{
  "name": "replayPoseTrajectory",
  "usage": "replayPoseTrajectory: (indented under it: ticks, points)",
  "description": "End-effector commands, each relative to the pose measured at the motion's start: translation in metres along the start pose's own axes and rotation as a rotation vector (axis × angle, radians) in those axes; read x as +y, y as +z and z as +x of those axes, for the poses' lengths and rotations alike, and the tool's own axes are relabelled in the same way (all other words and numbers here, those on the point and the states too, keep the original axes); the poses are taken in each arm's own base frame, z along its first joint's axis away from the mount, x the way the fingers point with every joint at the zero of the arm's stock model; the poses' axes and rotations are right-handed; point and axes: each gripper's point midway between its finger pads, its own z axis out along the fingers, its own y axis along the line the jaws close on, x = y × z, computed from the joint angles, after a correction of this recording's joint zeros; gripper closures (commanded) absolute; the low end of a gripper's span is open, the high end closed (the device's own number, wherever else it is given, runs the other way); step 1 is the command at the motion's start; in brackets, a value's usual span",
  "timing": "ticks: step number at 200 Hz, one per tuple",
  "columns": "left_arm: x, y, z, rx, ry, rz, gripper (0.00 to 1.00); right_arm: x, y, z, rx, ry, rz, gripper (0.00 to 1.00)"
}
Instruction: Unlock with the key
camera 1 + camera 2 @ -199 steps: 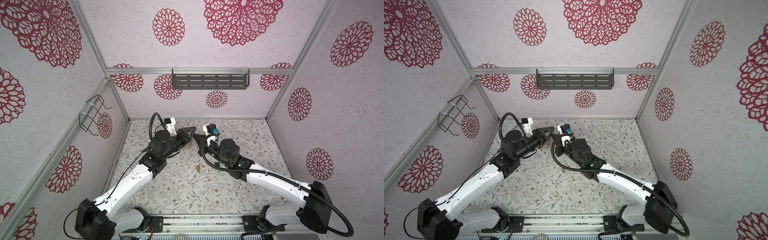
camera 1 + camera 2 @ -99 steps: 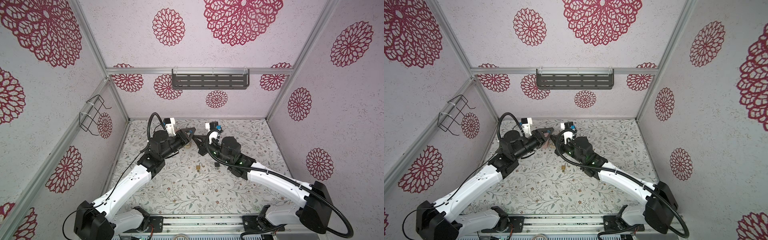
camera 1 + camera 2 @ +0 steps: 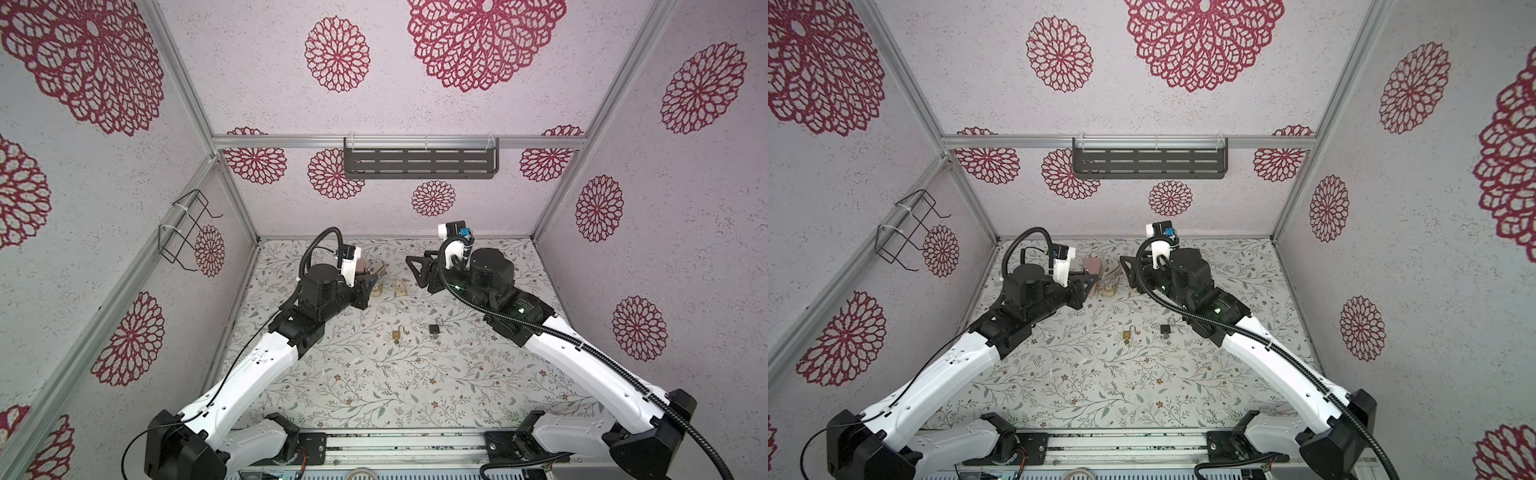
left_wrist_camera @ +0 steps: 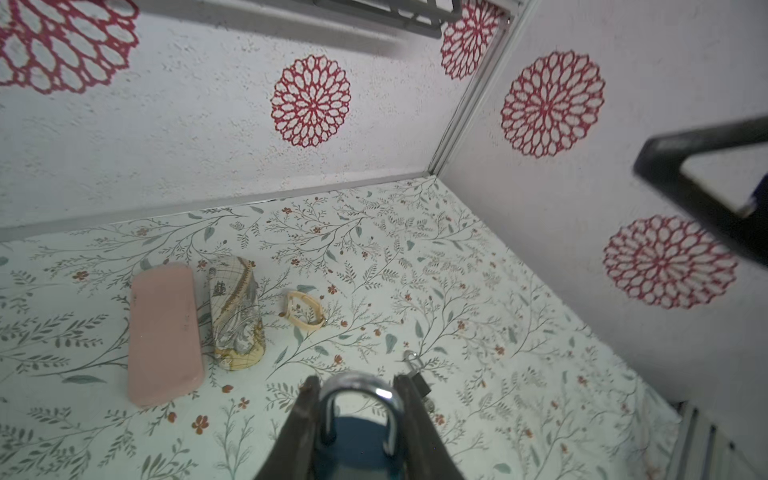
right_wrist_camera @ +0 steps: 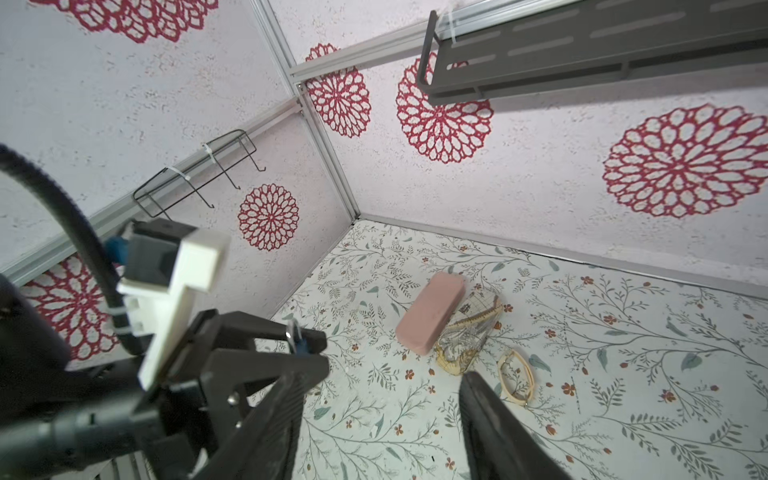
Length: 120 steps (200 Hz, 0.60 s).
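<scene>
A blue padlock [image 4: 353,432] with a silver shackle sits between the fingers of my left gripper [image 4: 357,380], which is shut on its body. In both top views that gripper [image 3: 374,279] [image 3: 1087,283] hangs just left of the middle of the table. My right gripper [image 5: 383,376] stands open with nothing between its fingers, and is a short way right of the left one [image 3: 417,272] [image 3: 1130,271]. The padlock's tip [image 5: 296,334] pokes out past the left fingers in the right wrist view. The key does not show plainly in any view.
A brass padlock [image 3: 397,333] and a small black piece with a silver loop [image 3: 435,329] [image 4: 417,376] lie mid-table. Farther back lie a pink case [image 4: 164,332], a patterned case [image 4: 237,311] and a yellow ring [image 4: 304,312]. Walls close in on three sides.
My right gripper has opened and drawn back to the right, away from the left gripper. The left gripper still holds the padlock and has moved slightly left. The black piece still lies on the table.
</scene>
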Motion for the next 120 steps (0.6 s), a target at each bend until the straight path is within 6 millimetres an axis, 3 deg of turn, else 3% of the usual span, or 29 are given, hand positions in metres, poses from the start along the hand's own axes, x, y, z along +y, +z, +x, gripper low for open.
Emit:
replayPoseTrajectory:
  ticks: [1, 49, 120]
  points:
    - [-0.016, 0.008, 0.002, -0.032, 0.279, 0.061, 1.00, 0.002, 0.006, 0.027, 0.167, 0.026, -0.001, 0.35]
    - [-0.034, 0.016, 0.011, -0.068, 0.354, 0.141, 1.00, 0.007, 0.026, 0.038, 0.264, 0.065, -0.012, 0.29]
    - [-0.039, 0.014, 0.012, -0.084, 0.375, 0.159, 1.00, -0.001, 0.051, 0.053, 0.349, 0.070, 0.034, 0.28]
